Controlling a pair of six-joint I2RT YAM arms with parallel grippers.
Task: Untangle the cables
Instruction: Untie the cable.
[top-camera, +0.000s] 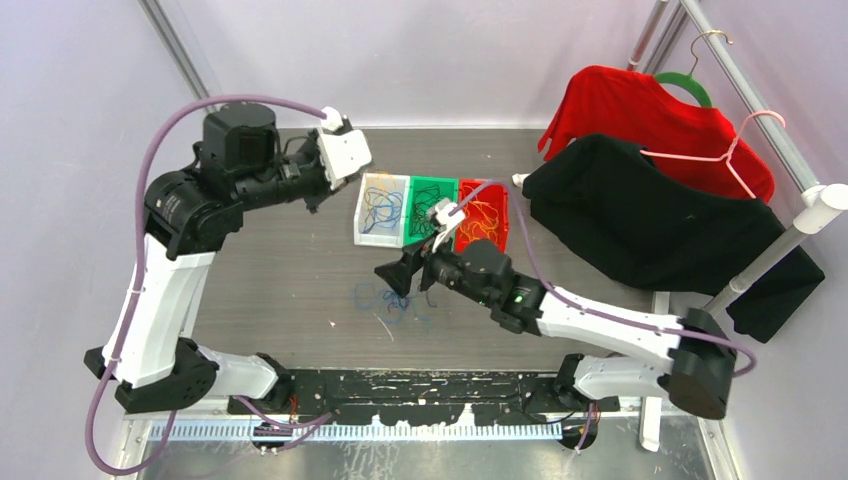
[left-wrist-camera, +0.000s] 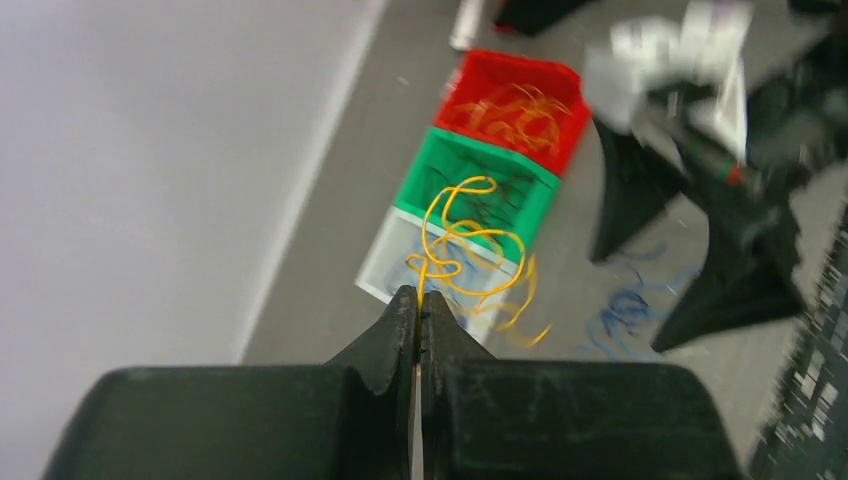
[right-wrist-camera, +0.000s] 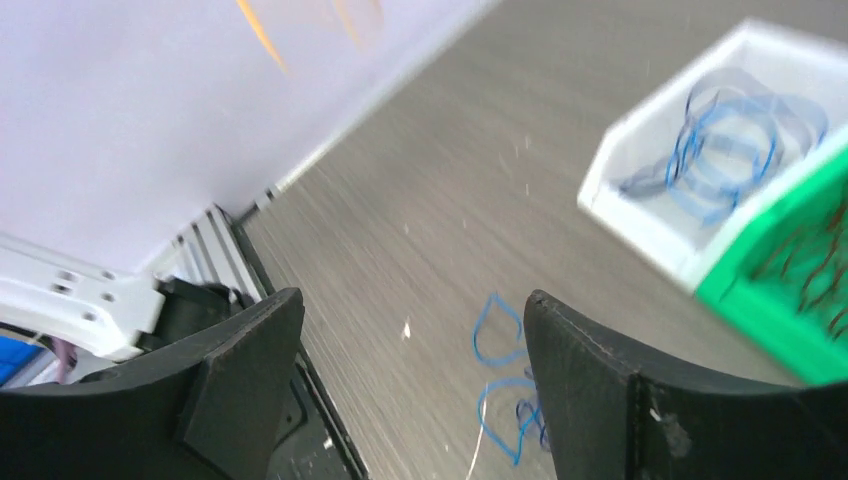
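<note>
An orange-yellow cable (left-wrist-camera: 470, 245) hangs in loose curls from the left tool (left-wrist-camera: 420, 305), whose fingers are pressed together on its upper end. It dangles in the air near the white end of a row of three bins. The other loose cables are a small knot of blue cables (top-camera: 388, 300) lying on the tabletop (top-camera: 270, 280), at about 6 o'clock from the bins in the top view. The right tool (right-wrist-camera: 415, 310) is high above the table, pointing nearly sideways, with its fingers wide apart and nothing between them (its wrist view shows only bare tabletop and blue loops in the gap). Sorted strands lie in the bins: blue in the white bin (top-camera: 378, 241), dark ones in the green bin (top-camera: 432, 181), and orange-yellow in the red bin (top-camera: 503, 215).

The step in hand looks like carrying the separated orange-yellow strand to its bin. The next move calls for bringing the strand to the open right tool, which closes on it as the left lets go. The right tool would then need to take the strand over the red bin and part its fingers. Whether any blue strand clings to the orange one is hard to say, because the left wrist view is blurred.

No brand, label or writing can be read anywhere.
</note>
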